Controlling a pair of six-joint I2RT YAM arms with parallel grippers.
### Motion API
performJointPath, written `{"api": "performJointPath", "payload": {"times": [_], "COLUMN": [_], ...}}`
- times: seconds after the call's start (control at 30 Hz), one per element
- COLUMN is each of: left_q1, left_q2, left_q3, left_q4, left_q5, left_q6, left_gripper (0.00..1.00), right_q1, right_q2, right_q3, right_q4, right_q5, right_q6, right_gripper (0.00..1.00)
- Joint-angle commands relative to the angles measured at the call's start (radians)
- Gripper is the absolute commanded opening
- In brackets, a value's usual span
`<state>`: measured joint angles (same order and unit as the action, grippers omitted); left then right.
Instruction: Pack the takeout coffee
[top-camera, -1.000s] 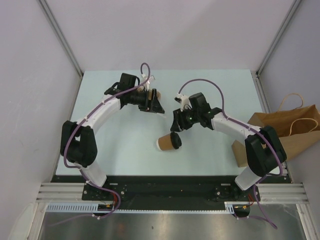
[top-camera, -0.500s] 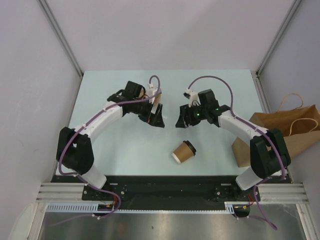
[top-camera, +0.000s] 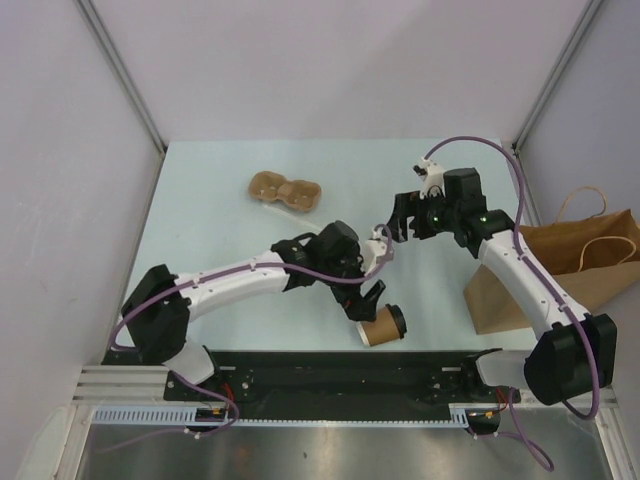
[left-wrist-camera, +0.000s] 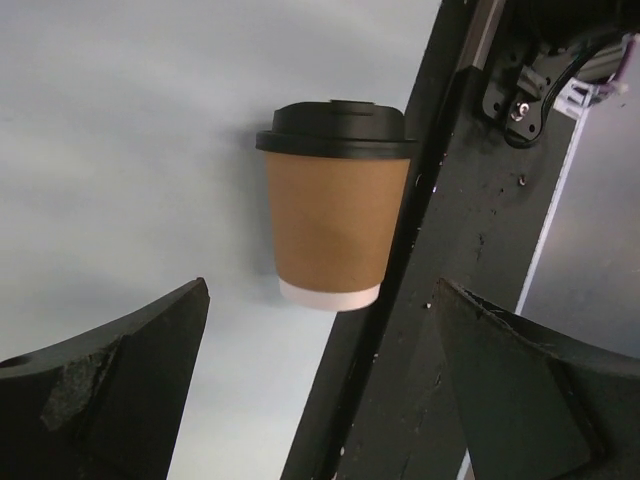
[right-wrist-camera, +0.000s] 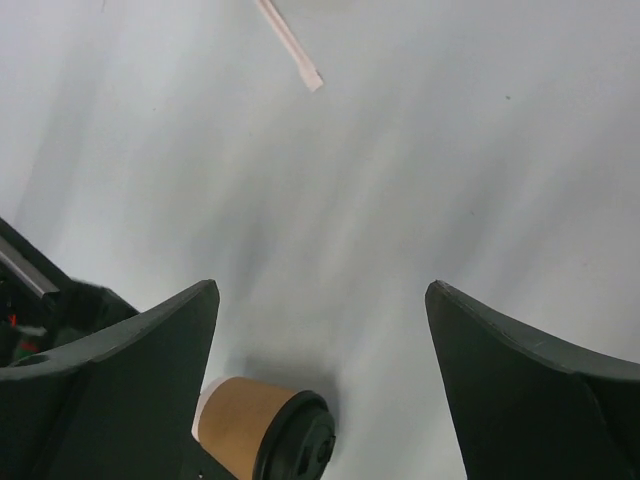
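The takeout coffee (top-camera: 380, 326) lies on its side on the table (top-camera: 215, 215), at the near edge beside the black base rail (top-camera: 300, 365); whether it touches the rail cannot be determined. Its black lid (left-wrist-camera: 337, 130) points toward the right arm's side. The pulp cup carrier (top-camera: 284, 191) sits well apart at the far left-centre of the table, with a thin pale stick (right-wrist-camera: 290, 45) just beside it. The paper bag (top-camera: 585, 262) lies at the right table edge, partly behind the right arm. Nothing stands between the left gripper (left-wrist-camera: 320, 290) and the cup. The left gripper is spread wide, the cup just ahead of the gap between its fingers, and it contacts nothing. The right gripper (right-wrist-camera: 320, 288) is likewise spread wide and empty, raised above bare table with the cup low in its view. The cup wall is smooth tan kraft paper, tapered, with a pale base rim. The lid is round, matte black plastic. The carrier is rough brown pulp with two hollows. The table surface is smooth and pale.
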<state>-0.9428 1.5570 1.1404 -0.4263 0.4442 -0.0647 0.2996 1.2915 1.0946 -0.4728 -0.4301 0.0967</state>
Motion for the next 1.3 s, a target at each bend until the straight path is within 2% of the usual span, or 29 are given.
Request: {"api": "performJointPath", "payload": {"times": [0.0, 0.27, 0.6, 0.93, 1.07, 1.13, 1.17, 1.27], "left_q1": [-0.086, -0.227, -0.283, -0.321, -0.315, -0.277, -0.257, -0.173], "left_q2": [0.049, 0.135, 0.233, 0.247, 0.212, 0.119, 0.086, -0.052], "left_q3": [-0.027, -0.053, -0.054, -0.019, -0.031, -0.088, -0.106, -0.178], "left_q4": [0.096, 0.165, 0.215, 0.228, 0.204, 0.221, 0.225, 0.254], "left_q5": [-0.088, -0.131, -0.163, -0.179, -0.214, -0.214, -0.207, -0.173], "left_q6": [-0.011, 0.037, 0.094, 0.105, 0.105, 0.095, 0.089, 0.075], "left_gripper": [1.0, 0.99, 0.99, 0.89, 0.77, 0.71, 0.65, 0.59], "right_q1": [-0.024, -0.056, -0.07, -0.068, -0.07, -0.07, -0.068, -0.068], "right_q2": [-0.054, -0.075, -0.086, -0.081, -0.084, -0.086, -0.084, -0.077], "right_q3": [0.041, 0.047, 0.051, 0.051, 0.051, 0.053, 0.054, 0.066], "right_q4": [-0.05, -0.04, -0.056, -0.052, -0.052, -0.047, -0.046, -0.03], "right_q5": [0.033, 0.053, 0.054, 0.051, 0.033, 0.016, 0.01, -0.018], "right_q6": [-0.017, -0.023, -0.045, -0.052, -0.058, -0.055, -0.054, -0.043], "right_gripper": [0.91, 0.94, 0.96, 0.97, 0.97, 0.98, 0.98, 0.98]}}
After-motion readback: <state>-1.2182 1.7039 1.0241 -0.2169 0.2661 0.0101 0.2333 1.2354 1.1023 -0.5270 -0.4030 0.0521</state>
